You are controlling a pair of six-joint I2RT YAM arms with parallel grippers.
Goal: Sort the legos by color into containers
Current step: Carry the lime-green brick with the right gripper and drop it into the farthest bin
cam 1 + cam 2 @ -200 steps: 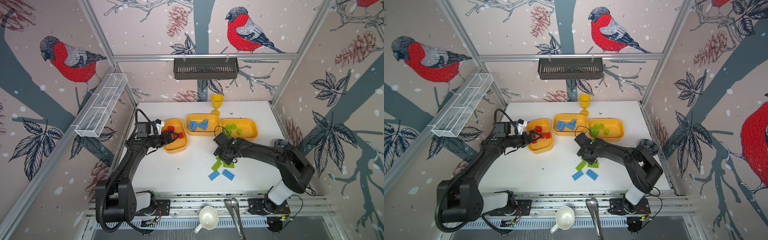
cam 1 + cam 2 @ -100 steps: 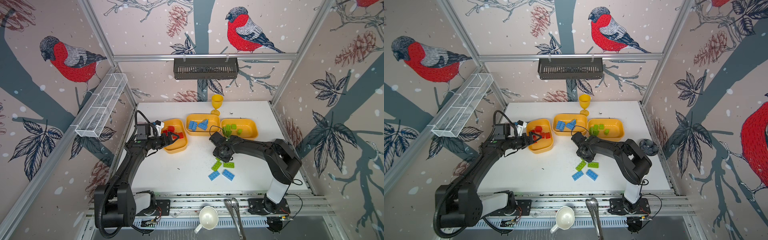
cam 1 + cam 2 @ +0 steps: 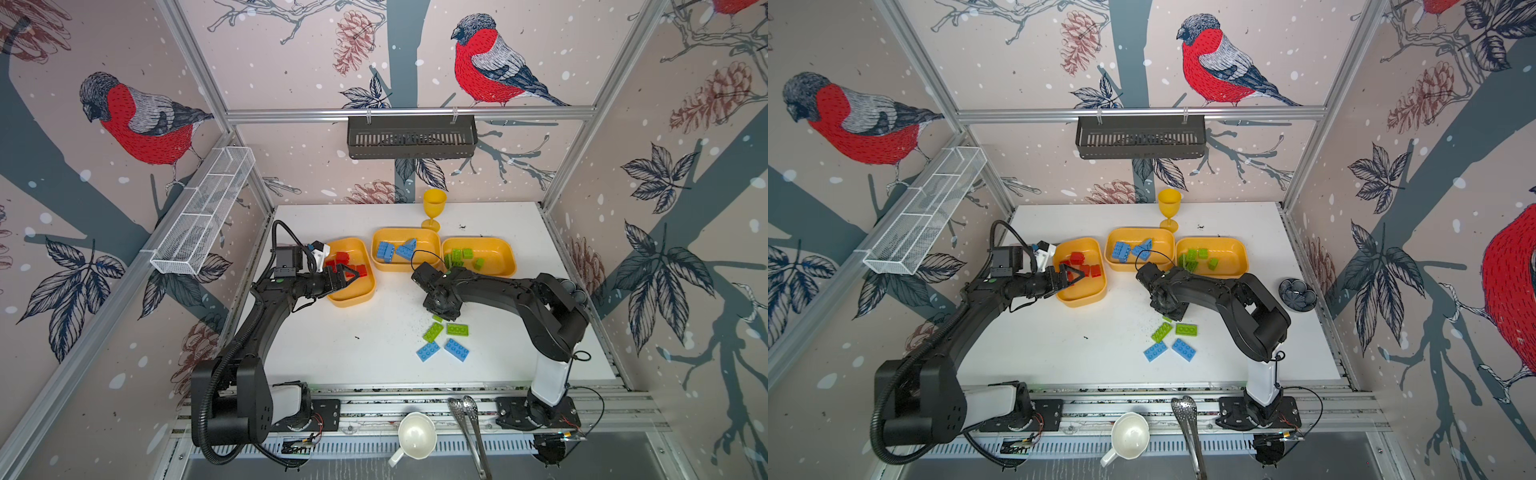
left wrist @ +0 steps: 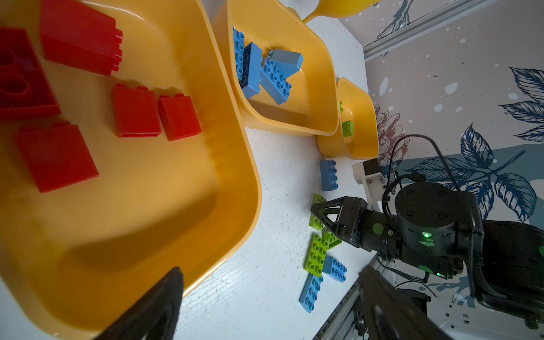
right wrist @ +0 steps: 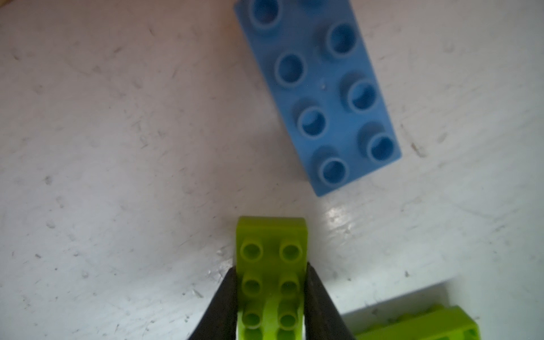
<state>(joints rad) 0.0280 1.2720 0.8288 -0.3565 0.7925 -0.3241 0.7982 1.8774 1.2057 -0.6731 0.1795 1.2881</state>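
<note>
6 legos [image 4: 316, 256] lie loose on the table [image 3: 353, 340], 3 lime and 3 blue. My right gripper [image 5: 270, 265] is clenched on 1 of them, a lime brick [image 5: 270, 235]. Its long axis runs straight out along my fingers [image 5: 223, 294], so they pinch its 2 long sides. It looks to be resting on the table, not lifted.

In a top view the green tray [image 3: 496, 255] sits near, at about 1 o'clock from that gripper, and the other loose legos lie at 6 o'clock, except 1 blue one at about 12 o'clock. I judge the coming move to be a lift and a short carry toward 1 o'clock, clearing the tray's near wall.

My left gripper [image 3: 352, 275] hangs spread and empty over the red tray [image 3: 353, 297] at 9 o'clock, well apart, so the right arm is nearer.
</note>
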